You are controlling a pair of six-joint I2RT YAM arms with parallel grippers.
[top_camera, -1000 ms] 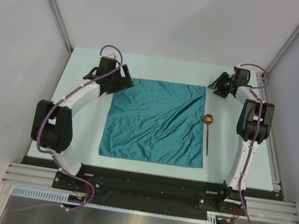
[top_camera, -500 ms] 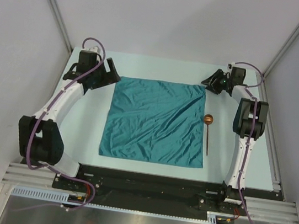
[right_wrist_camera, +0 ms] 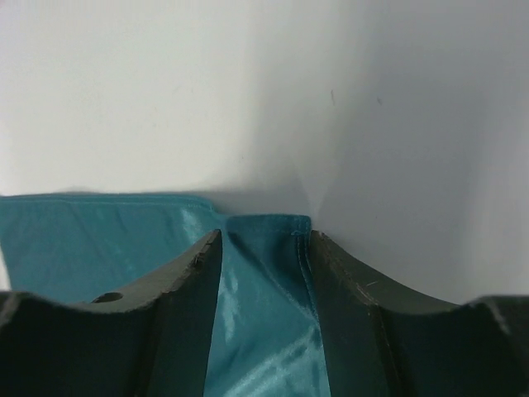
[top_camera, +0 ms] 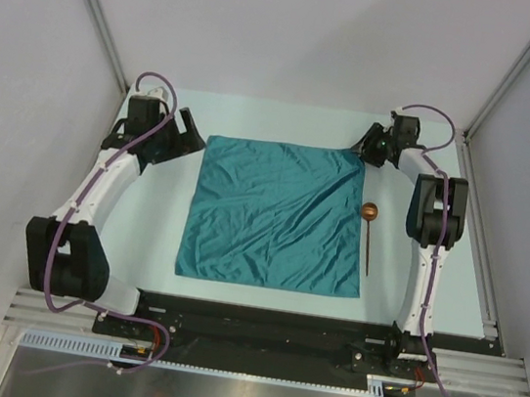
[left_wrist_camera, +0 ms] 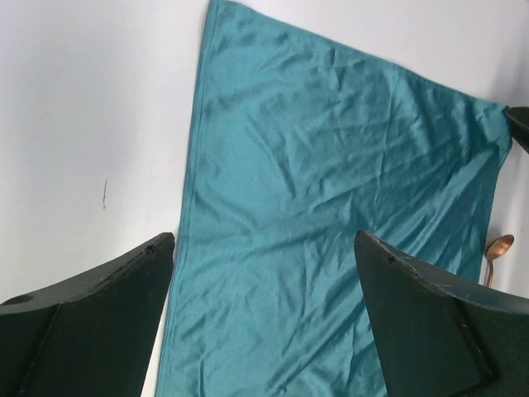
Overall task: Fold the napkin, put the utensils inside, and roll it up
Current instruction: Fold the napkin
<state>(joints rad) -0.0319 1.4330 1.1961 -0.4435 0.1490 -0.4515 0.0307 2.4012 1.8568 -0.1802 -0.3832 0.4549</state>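
A short reddish mark (left_wrist_camera: pixel 104 194) on the table (top_camera: pixel 149 212) is the only thing close to writing, and it is too small to read as a letter or a sign.

The napkin (top_camera: pixel 277 215) lies spread open and creased in the middle of the table. The spoon (top_camera: pixel 369 231) lies just beside its right edge, bowl to the far side, apart from the cloth.

The left gripper (top_camera: pixel 195 134) hangs just off the napkin's far left corner. In the left wrist view its jaws (left_wrist_camera: pixel 264 240) stand wide apart with nothing between them but the cloth (left_wrist_camera: pixel 331 207) below. Here the near end of the napkin runs out of the bottom of the frame. One finger (left_wrist_camera: pixel 430 322) covers most of the spoon (left_wrist_camera: pixel 498 248), leaving only the bowl and a stub of handle.

The right gripper (top_camera: pixel 363 148) sits at the napkin's far right corner. From above, its fingertips merge with the dark body and are hard to make out. The right wrist view shows its jaws (right_wrist_camera: pixel 264 236) a narrow gap apart with the corner (right_wrist_camera: pixel 264 273) of the cloth filling that gap. The fingers (right_wrist_camera: pixel 165 314) hide the cloth to either side, and I cannot tell whether they press on it.
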